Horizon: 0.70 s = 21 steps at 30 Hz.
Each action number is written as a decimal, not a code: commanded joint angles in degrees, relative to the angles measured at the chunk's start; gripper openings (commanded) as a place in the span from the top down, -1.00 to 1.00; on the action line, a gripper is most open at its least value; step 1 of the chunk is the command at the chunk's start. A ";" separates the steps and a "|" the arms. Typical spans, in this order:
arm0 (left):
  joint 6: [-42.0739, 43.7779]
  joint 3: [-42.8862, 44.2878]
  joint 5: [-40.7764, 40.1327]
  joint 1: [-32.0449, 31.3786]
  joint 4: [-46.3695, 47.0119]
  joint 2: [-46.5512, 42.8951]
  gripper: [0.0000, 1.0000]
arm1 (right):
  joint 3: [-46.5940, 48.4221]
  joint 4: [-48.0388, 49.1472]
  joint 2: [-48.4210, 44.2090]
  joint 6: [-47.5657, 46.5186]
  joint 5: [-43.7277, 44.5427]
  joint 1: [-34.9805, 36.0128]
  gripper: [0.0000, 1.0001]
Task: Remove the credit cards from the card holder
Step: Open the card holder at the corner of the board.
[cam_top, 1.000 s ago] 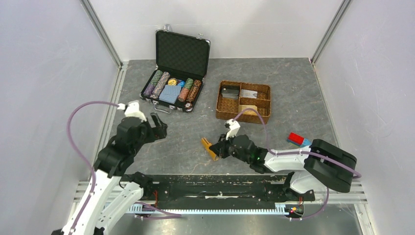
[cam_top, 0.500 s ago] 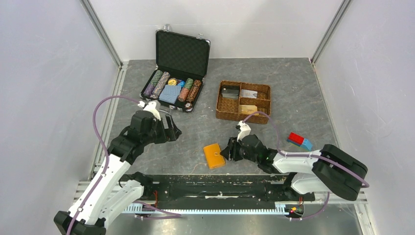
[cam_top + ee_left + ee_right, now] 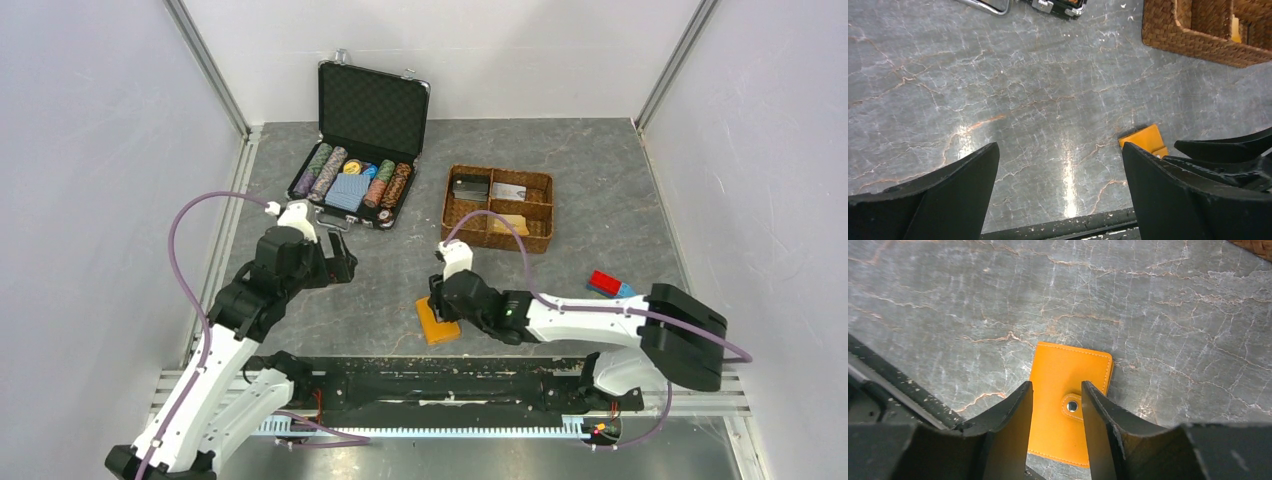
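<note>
Jaws on the right gripper (image 3: 1055, 412) stand partly apart with nothing clamped between them, and they hang right over the card holder (image 3: 1068, 372). The holder lies flat and closed on the grey marbled table (image 3: 1168, 315), directly under the fingertips. In the right wrist view its snap tab with the metal stud sits in the gap between the two fingers (image 3: 1008, 425). Whether the fingertips touch the leather or hover just above it cannot be told. With the holder closed, whatever is inside is hidden. The left gripper (image 3: 340, 262) is spread wide and holds nothing, poised above bare table well to the left of the right gripper. In the left wrist view only one orange corner of the holder shows, just beside the tip of that gripper's right-hand finger, with the right gripper's dark fingers over the rest. Beyond the right gripper, toward the back wall, stands a brown woven basket (image 3: 455, 235) with dividers; flat card-like pieces lie in its compartments, one of them yellowish. Beyond the left gripper sits an open black case (image 3: 372, 105) holding rows of chips. A red-and-blue block (image 3: 610, 285) lies off to the right of the right gripper.
</note>
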 commanded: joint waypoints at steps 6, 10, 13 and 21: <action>3.05 -0.52 -3.70 0.09 1.53 -4.44 -1.00 | 10.32 -12.26 9.97 -0.81 10.49 4.65 0.17; 3.19 -0.73 -3.04 0.06 1.83 -4.72 -1.00 | 12.02 -15.58 12.88 0.13 13.65 6.25 0.22; 3.26 -0.81 -2.56 0.02 1.80 -4.45 -1.00 | 12.03 -15.73 14.65 0.57 12.73 6.78 0.27; -0.98 0.75 9.37 -0.01 0.00 -2.25 -0.90 | 11.62 -17.31 16.10 2.04 13.38 8.31 0.49</action>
